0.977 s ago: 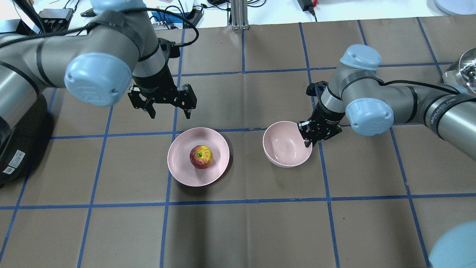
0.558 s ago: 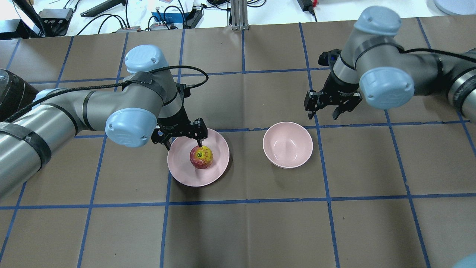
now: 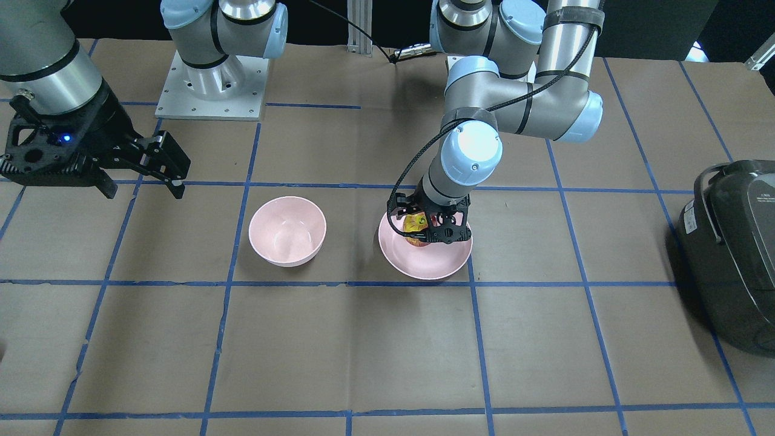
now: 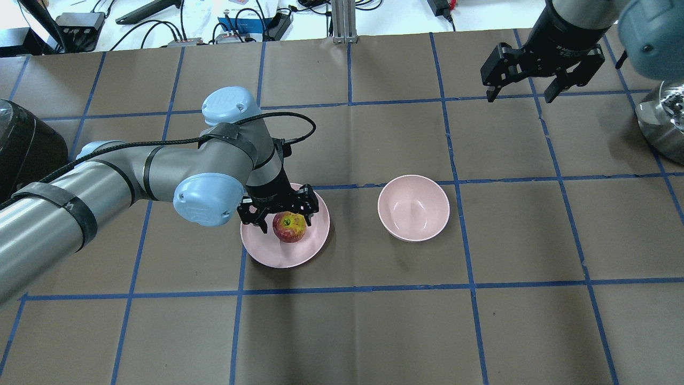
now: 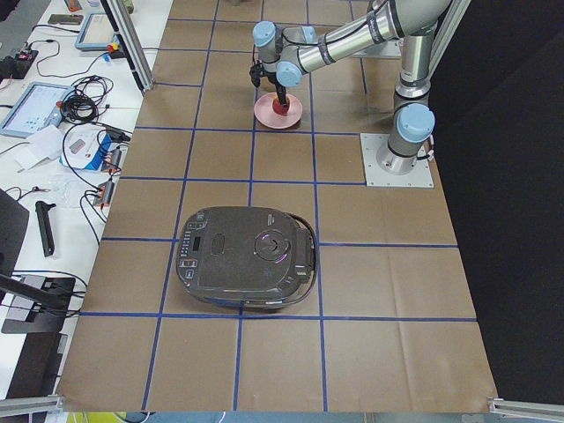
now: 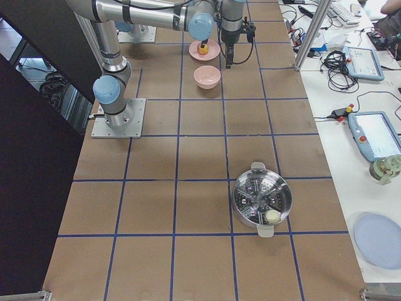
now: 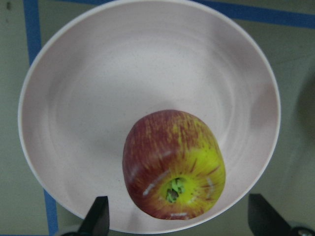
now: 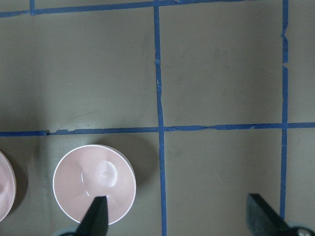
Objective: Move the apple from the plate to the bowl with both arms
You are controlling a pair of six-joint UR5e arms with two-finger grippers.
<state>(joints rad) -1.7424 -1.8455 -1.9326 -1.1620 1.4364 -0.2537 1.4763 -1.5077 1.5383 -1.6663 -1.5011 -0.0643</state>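
Observation:
The red apple (image 4: 290, 228) with its yellow top lies on the pale pink plate (image 4: 278, 255), left of the deep pink bowl (image 4: 413, 207). My left gripper (image 4: 286, 222) is open and low over the plate, one finger on each side of the apple and neither touching it. The left wrist view shows the apple (image 7: 173, 164) between the two fingertips (image 7: 97, 216) with gaps on both sides. My right gripper (image 4: 519, 96) is open and empty, high above the table, far behind and to the right of the bowl. The right wrist view shows the bowl (image 8: 94, 183) far below.
A black rice cooker (image 4: 21, 144) sits at the table's left end. A steel steamer pot (image 4: 662, 117) stands at the right end. Cables and devices lie on the white bench (image 4: 224, 21) beyond the far edge. Blue tape lines grid the brown table top.
My left gripper came down from behind the plate and now straddles the apple. My right gripper left the bowl's rim, rose, and moved back and right. Apple, plate and bowl stayed put.

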